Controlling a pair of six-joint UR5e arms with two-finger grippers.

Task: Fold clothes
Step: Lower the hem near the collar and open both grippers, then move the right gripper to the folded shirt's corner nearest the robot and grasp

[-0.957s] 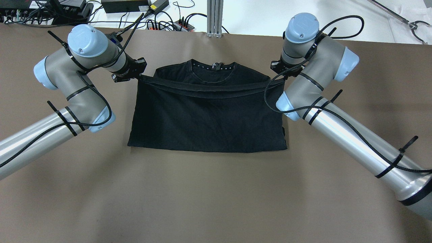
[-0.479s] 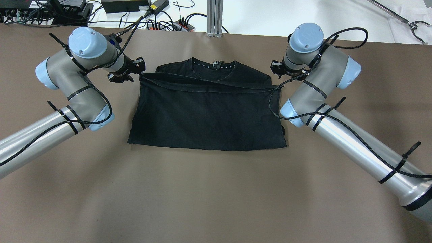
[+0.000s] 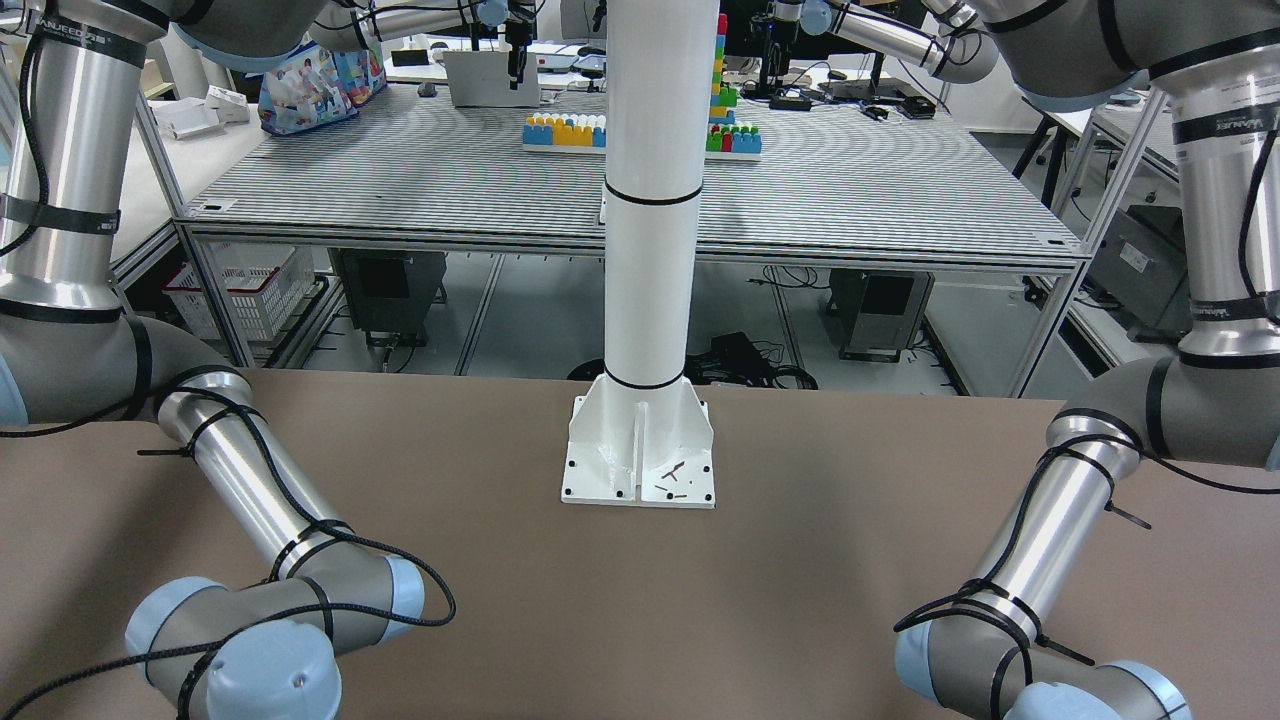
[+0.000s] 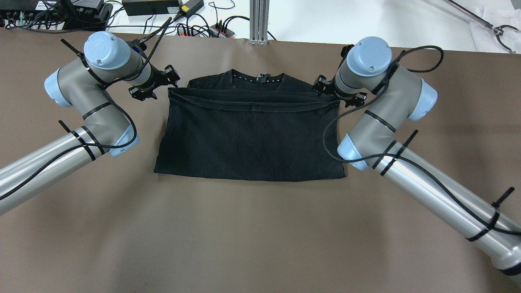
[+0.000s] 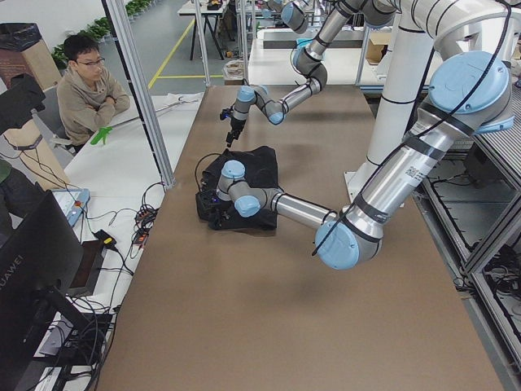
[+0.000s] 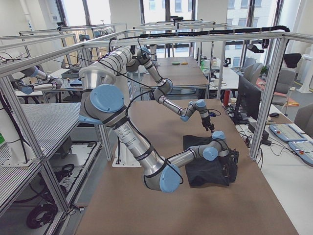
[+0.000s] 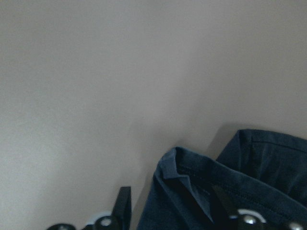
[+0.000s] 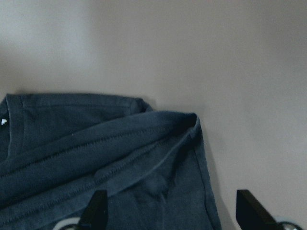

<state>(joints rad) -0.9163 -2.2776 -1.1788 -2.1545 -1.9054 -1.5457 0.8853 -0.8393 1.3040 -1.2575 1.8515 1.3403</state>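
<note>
- Garment (image 4: 250,142), black, qty 1: lies flat mid-worktop (image 4: 244,236), its hem (image 4: 252,108) doubled up to just short of the collar (image 4: 260,79), between the two pincers.
- Left pincer (image 7: 170,208), qty 1: jaws spread, released, over the hem's corner.
- Right pincer (image 8: 170,208), qty 1: jaws spread, released, over the opposite corner.
- Step, as judged: leaving the laid fold. Best to raise both pincers straight up together, so no finger snags the hem.
- Also: white pillar (image 3: 650,250), 1; seated person (image 5: 85,90), 1.

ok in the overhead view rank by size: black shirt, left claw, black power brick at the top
1. black shirt
2. left claw and black power brick: look alike; claw is nearer the camera, brick cropped, so unranked
</note>
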